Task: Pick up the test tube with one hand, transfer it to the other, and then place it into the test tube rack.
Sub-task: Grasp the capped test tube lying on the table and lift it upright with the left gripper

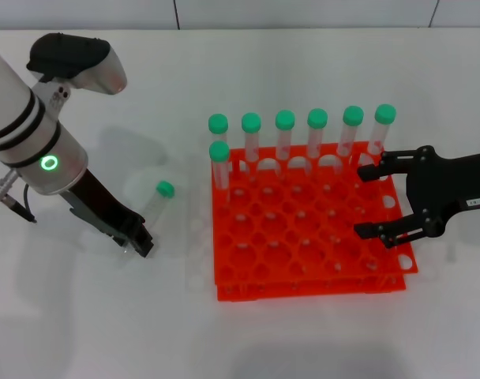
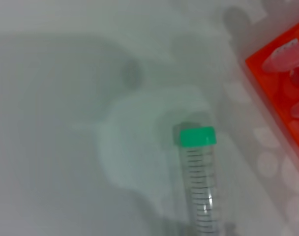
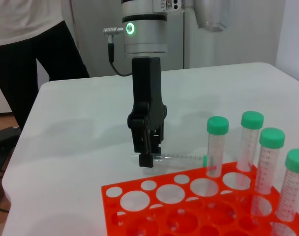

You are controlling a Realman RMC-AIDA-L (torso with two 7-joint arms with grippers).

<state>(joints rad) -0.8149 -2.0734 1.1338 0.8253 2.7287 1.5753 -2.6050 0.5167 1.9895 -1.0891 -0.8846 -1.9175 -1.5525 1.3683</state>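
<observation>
The test tube lies on the white table; its round green cap points away from the camera, and its clear body, marked with fine dark lines, runs to the edge of the picture; a soft shadow spreads on the table around the cap; a corner of the orange-red test tube rack shows to one side, near the tube but apart from it, with a clear tube bottom seen in one hole.
</observation>
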